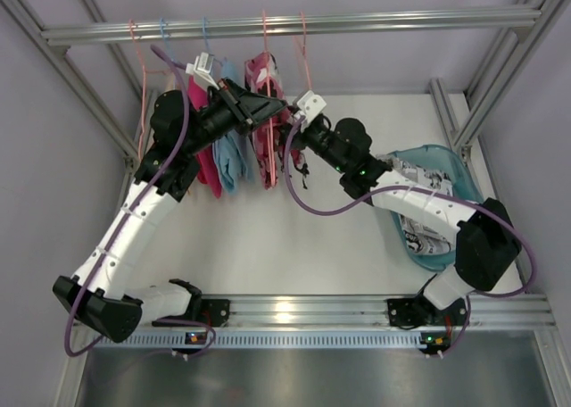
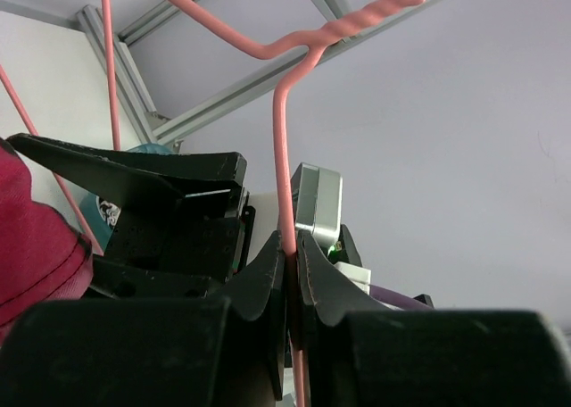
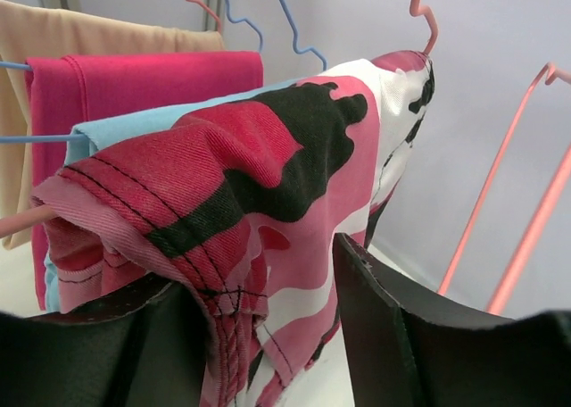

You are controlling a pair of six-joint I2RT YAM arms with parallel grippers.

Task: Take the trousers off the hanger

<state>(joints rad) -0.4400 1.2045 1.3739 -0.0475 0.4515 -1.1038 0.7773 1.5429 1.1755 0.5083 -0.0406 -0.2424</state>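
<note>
The pink-red trousers [image 1: 260, 72] with black and white patches hang folded over a pink hanger [image 2: 284, 157] on the rail. My left gripper [image 1: 272, 111] is shut on that hanger's wire just below the twisted neck; in the left wrist view the wire runs between the closed jaws [image 2: 292, 242]. My right gripper [image 1: 287, 139] is open beside the trousers. In the right wrist view the trousers [image 3: 268, 157] fill the frame and their lower folded edge hangs between the spread jaws [image 3: 254, 273]. The comic-print trousers [image 1: 419, 220] lie in the teal basket.
The teal basket [image 1: 451, 161] sits at the right. Magenta [image 1: 207, 170], light-blue [image 1: 230, 161] and tan [image 3: 89, 32] garments hang left of the trousers. An empty pink hanger [image 1: 303, 41] hangs to the right on the rail [image 1: 401, 21].
</note>
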